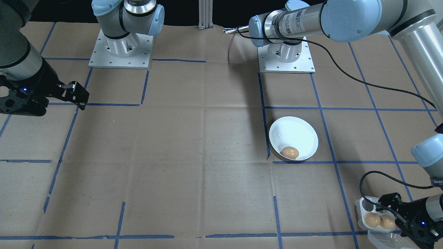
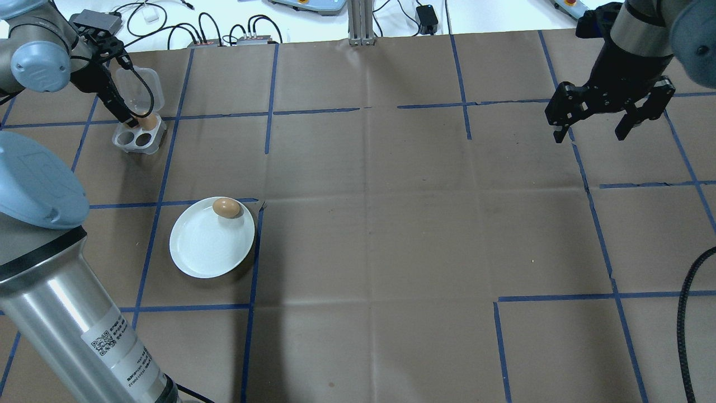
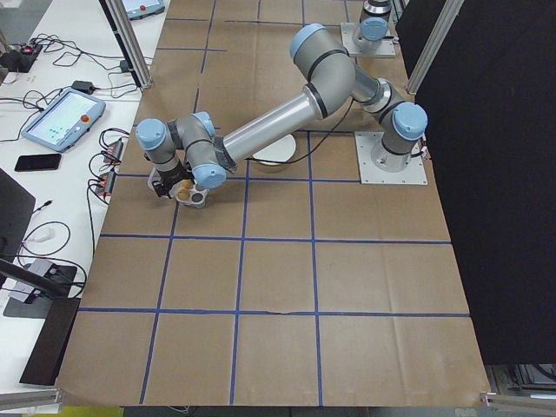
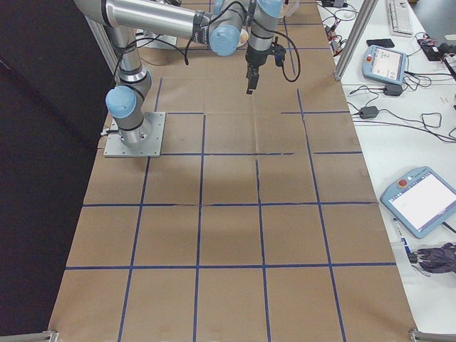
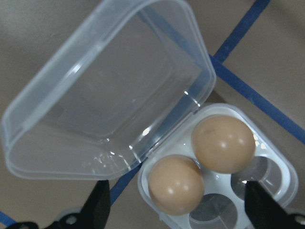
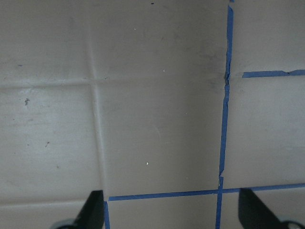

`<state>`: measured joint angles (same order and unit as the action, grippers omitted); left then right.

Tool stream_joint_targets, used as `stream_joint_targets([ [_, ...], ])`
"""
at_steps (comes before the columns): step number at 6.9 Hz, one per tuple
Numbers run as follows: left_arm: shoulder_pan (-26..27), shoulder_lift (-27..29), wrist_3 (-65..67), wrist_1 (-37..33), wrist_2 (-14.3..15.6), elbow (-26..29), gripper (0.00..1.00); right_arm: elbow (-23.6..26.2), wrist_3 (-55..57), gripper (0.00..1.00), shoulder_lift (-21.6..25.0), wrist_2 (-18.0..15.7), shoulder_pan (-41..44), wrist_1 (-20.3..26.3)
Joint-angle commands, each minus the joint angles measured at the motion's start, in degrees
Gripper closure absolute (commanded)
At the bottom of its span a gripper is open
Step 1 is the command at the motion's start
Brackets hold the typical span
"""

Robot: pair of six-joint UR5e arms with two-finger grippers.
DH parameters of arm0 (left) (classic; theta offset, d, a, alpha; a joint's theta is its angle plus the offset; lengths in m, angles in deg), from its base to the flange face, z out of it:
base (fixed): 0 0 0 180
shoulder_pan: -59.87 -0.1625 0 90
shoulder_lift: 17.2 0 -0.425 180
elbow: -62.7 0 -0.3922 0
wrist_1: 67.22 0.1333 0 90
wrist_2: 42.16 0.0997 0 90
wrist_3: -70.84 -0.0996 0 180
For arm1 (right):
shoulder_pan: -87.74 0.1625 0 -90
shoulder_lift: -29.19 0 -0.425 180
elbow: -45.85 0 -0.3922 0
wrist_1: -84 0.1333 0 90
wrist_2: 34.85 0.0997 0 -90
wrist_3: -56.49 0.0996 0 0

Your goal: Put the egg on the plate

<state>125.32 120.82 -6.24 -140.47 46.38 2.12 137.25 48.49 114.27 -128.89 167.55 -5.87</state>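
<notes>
The round white plate lies on the left part of the table, with one brown egg resting on its far rim area; both also show in the front view as plate and egg. My left gripper hovers open just over the small egg tray. In the left wrist view, two brown eggs sit in the tray, the open left gripper straddling them without touching. My right gripper hangs open and empty at the far right.
The tray's clear lid is flipped open away from the hollows. Brown paper with blue tape lines covers the table. Both arm bases stand at the robot's edge. Cables and devices lie beyond the far edge.
</notes>
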Motion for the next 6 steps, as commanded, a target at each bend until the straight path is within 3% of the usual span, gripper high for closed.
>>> stream_joint_targets([
  [1,-0.06,0.32,0.0,-0.14,0.05,-0.24,0.01,0.0,0.0,0.0,0.0,0.0,0.0,-0.05],
  [3,-0.06,0.32,-1.4,0.2,2.76,-0.15,0.01,0.0,0.0,0.0,0.0,0.0,0.0,-0.05],
  [6,-0.06,0.41,-6.92,0.38,2.51,-0.15,0.01,0.0,0.0,0.0,0.0,0.0,0.0,0.04],
])
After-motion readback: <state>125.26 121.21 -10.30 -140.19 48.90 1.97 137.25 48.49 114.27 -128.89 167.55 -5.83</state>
